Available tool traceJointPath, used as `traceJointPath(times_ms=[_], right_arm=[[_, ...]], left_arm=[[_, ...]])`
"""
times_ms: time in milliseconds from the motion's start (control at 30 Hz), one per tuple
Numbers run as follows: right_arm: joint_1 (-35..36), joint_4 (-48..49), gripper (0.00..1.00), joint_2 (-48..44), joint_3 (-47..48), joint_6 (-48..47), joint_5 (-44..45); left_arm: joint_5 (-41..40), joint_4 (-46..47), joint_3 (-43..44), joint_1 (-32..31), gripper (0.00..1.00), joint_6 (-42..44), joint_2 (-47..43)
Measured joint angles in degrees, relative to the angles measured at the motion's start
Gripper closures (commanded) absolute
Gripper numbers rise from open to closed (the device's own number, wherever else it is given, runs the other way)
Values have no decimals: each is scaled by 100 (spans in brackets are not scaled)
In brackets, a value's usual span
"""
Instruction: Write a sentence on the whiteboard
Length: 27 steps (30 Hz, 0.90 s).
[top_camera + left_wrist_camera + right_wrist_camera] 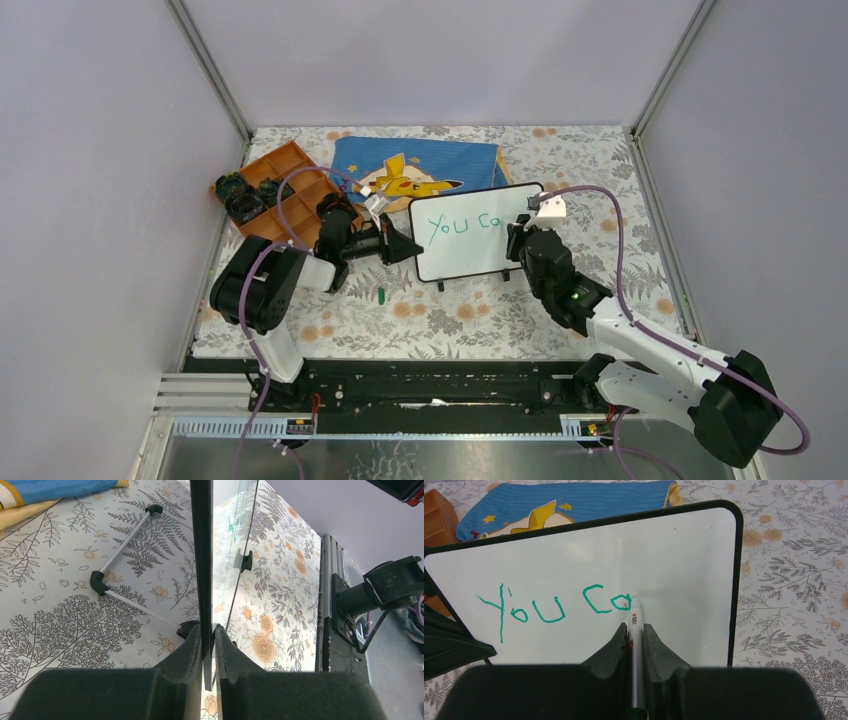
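Note:
The whiteboard (470,232) stands tilted on its feet at the table's middle, its white face (589,575) filling the right wrist view. Green writing (549,607) on it reads "You Ca", also visible from the top view (462,224). My left gripper (408,247) is shut on the board's left edge (201,570), which shows edge-on between its fingers (187,650). My right gripper (635,629) is shut on a white marker (636,645), whose tip touches the board at the end of the "a". In the top view the right gripper (519,237) is at the board's right part.
A blue Pikachu cloth (415,165) lies behind the board. An orange compartment tray (285,190) with dark items sits at the back left. A small green cap (381,294) lies on the floral tablecloth in front of the left gripper. The board's wire stand (125,565) rests behind it.

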Motion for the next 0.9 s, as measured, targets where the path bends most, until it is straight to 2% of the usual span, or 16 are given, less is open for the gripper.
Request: traceJointPath(times_ms=[900], right_arm=[[-155,181,100,186,20,92,-70]], left_arm=[[-13,-103,37,-31,100,44,-20]])
